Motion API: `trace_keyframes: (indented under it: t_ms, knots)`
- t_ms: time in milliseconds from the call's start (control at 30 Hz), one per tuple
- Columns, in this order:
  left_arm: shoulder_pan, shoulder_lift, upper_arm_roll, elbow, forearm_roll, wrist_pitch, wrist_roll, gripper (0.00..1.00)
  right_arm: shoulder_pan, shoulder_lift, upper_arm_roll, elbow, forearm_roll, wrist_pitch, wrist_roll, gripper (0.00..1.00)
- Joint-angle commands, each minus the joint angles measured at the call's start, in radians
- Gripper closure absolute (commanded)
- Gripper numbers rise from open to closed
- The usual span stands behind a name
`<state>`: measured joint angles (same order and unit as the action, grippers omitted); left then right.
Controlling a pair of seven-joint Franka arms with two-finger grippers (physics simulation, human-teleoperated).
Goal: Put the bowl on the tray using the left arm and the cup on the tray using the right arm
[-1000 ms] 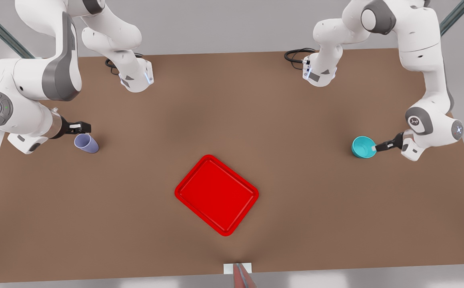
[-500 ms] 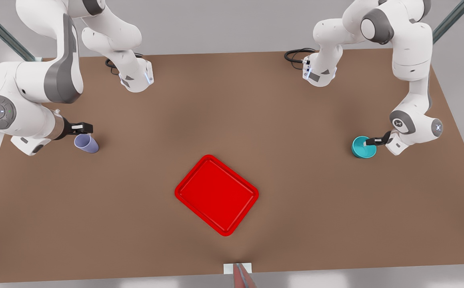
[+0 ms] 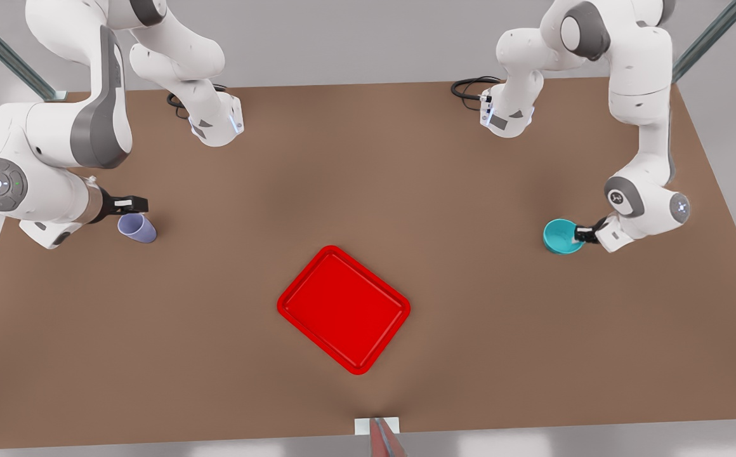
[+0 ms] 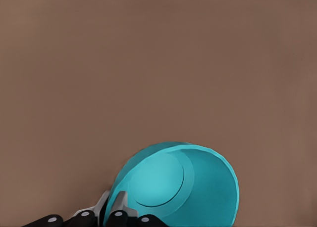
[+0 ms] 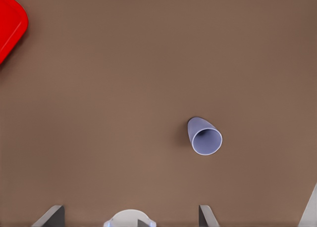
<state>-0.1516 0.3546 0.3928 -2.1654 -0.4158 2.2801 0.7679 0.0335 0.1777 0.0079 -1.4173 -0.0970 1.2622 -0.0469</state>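
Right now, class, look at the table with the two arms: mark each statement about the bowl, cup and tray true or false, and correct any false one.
1. The left end effector is shut on the rim of the bowl. True.
2. The cup stands on the tray. False: it is on the brown table, well away from the tray.
3. The right end effector is beside the cup, open, not gripping it. True.
4. The bowl lies inside the tray. False: it is off toward the front view's right.
5. The tray holds nothing. True.
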Motion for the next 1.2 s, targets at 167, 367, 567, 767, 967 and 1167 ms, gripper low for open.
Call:
trace_keyframes:
  t_ms: [167, 367, 567, 767, 967, 1167]
  knots:
    - [-0.368, 0.251, -0.095, 0.634, -0.009, -0.22, -1.252, 0.79, -0.09, 0.082, 0.0, -0.043, 0.0, 0.074, -0.01, 0.0]
    - [-0.431, 0.604, -0.278, 1.115, -0.006, -0.039, -1.763, 0.79, -0.193, 0.075, 0.006, -0.35, 0.0, 0.523, -0.079, 0.0]
    - [-0.425, 0.659, -0.344, 1.118, -0.003, 0.142, -1.805, 0.79, -0.215, -0.07, -0.048, -0.763, -0.001, 1.013, -0.22, 0.0]
    - [-0.439, 0.666, -0.344, 1.095, 0.095, 0.053, -1.799, 0.0, -0.198, -0.078, -0.144, -0.917, -0.007, 1.128, -0.248, 0.0]
    - [-0.33, 0.468, -0.342, 1.095, 0.144, -0.373, -1.636, 0.0, -0.201, -0.106, -0.144, -1.034, -0.007, 1.194, -0.248, 0.0]
    - [-0.275, 0.165, 0.012, 1.107, 0.167, -1.022, -0.969, 0.0, -0.208, -0.106, -0.144, -1.052, -0.007, 1.18, -0.254, 0.0]
